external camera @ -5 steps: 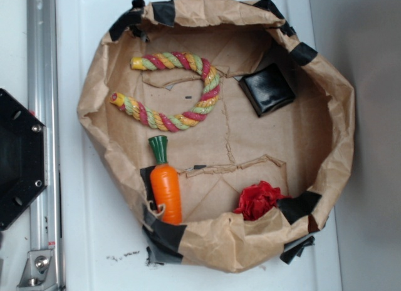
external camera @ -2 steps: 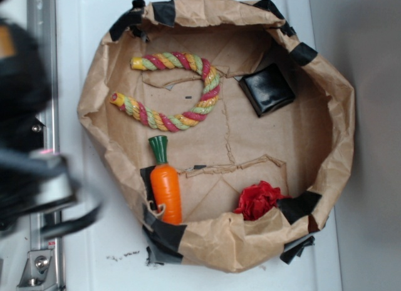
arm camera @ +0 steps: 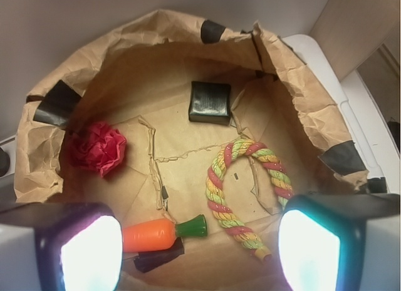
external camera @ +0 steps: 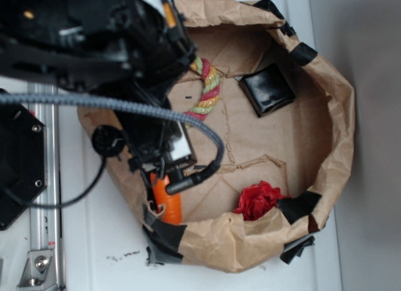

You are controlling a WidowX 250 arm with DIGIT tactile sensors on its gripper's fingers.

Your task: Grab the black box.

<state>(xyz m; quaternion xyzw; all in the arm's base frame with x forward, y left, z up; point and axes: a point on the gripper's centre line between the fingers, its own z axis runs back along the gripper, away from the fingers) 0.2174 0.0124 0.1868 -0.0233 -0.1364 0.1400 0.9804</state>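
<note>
Now swung over the bag, the tool [arm camera: 200, 247] gapes wide — black box [arm camera: 210, 102] glossy, squarish, untouched.

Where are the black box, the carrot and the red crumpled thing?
black box [arm camera: 210, 102]: wrist view, middle of its top.
carrot [arm camera: 149, 234]: wrist view, orange body.
red crumpled thing [arm camera: 95, 148]: wrist view, its centre.
</note>
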